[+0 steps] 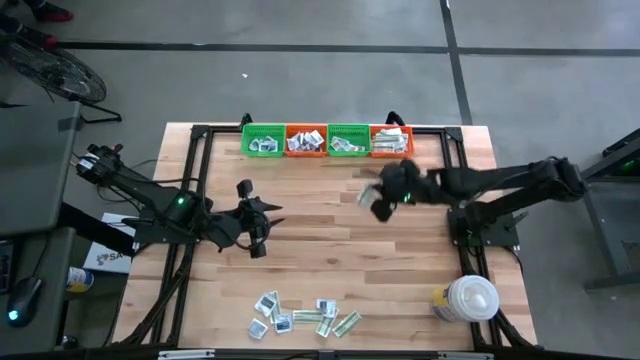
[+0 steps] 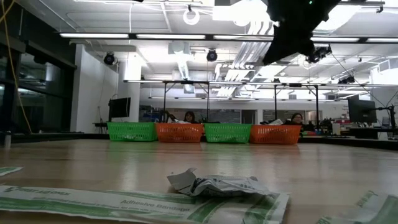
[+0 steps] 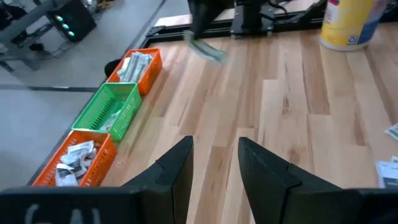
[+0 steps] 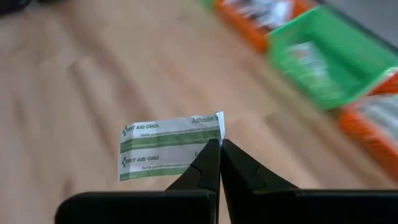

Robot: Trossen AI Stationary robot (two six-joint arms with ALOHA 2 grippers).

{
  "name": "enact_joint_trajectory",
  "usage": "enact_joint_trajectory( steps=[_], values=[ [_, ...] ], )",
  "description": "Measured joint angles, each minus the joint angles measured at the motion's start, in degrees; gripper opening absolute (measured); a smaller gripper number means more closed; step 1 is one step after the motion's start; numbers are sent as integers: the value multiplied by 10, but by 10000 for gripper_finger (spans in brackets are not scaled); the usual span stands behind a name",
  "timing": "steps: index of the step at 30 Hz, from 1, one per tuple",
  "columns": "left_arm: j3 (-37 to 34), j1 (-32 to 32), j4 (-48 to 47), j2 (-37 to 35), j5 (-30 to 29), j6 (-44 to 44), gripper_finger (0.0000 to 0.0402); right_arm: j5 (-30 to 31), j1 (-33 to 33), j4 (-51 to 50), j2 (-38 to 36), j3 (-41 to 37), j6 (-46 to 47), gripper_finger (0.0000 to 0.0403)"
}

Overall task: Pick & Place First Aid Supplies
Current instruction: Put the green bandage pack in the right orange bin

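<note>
My right gripper point(image 1: 373, 203) hangs over the table's far right part, short of the row of baskets, shut on a white, green-banded adhesive bandage strip point(image 4: 168, 148). The same strip shows blurred in the left wrist view point(image 3: 205, 50). More first aid supplies point(image 1: 300, 318), white squares and pale-green strips, lie flat in a loose pile near the table's front edge. My left gripper point(image 3: 214, 144) hovers open over the left middle of the table point(image 1: 268, 214), with nothing between its fingers. My right gripper pinches one short end of the bandage strip point(image 4: 210, 134) between its two fingertips. The fingers slant downward toward the left. The strip sticks out sideways from the tips, roughly level and lifted clear of the table.
Four small baskets stand in a row at the far edge: green point(image 1: 263, 140), orange point(image 1: 306, 140), green point(image 1: 349, 140), orange point(image 1: 391, 140), each holding packets. A big white lidded container point(image 1: 468, 298) stands at the near right. A black frame point(image 1: 200, 132) runs along the table's edges.
</note>
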Motion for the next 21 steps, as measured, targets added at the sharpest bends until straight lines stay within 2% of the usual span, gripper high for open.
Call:
enact_joint_trajectory(
  steps=[3, 8, 12, 15, 21],
  values=[
    [0, 0, 1, 0, -25, 0, 124, 0, -67, 1, -22, 0, -30, 0],
    [0, 1, 3, 0, -99, 0, 124, -5, -179, 19, -31, 0, -79, 0],
    [0, 33, 22, -1, -133, 7, 124, -12, -259, 30, -20, 0, -88, 0],
    [0, 76, 56, -5, -110, 45, 124, -27, -316, 36, -4, 0, -88, 0],
    [0, 180, 131, -4, 28, 180, 124, -52, -405, 57, 39, 0, -74, 0]
  ],
)
